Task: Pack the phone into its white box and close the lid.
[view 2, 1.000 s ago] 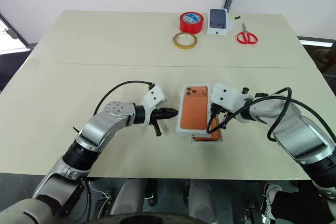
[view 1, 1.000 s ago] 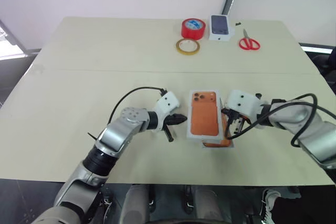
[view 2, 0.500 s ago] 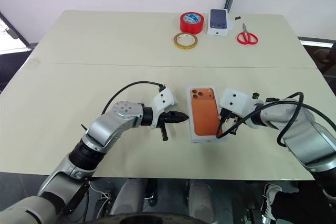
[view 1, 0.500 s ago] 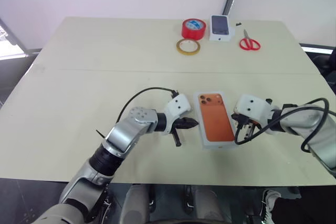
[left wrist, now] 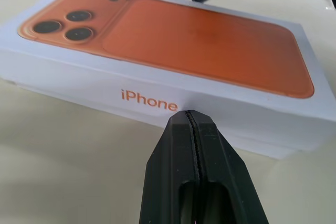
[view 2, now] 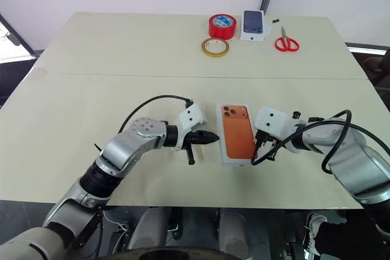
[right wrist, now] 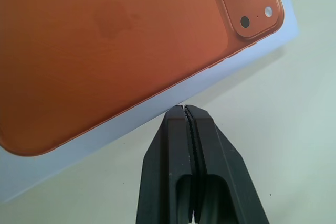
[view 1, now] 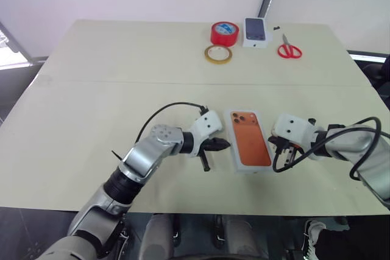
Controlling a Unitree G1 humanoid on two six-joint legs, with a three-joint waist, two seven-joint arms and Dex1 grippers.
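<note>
The lid (view 1: 248,141), white with an orange phone picture on top and "iPhone" on its side (left wrist: 149,99), lies flat over the white box, which peeks out as a thin strip (left wrist: 268,148) under its lower edge. The phone is hidden. My left gripper (view 1: 225,145) is shut, and its tip (left wrist: 190,114) rests at the lid's left long side. My right gripper (view 1: 272,148) is shut too; its tip (right wrist: 184,108) stands just off the lid's right long side. Neither holds anything.
At the table's far edge stand a red tape roll (view 1: 224,32), a yellowish tape ring (view 1: 218,53), a small white box with a dark phone picture (view 1: 256,31) and red scissors (view 1: 289,49). The table's near edge runs a short way below the lid.
The lid slid right and squared up over the orange patch that stuck out below it. My left gripper followed it right; my right gripper drew back to the right.
</note>
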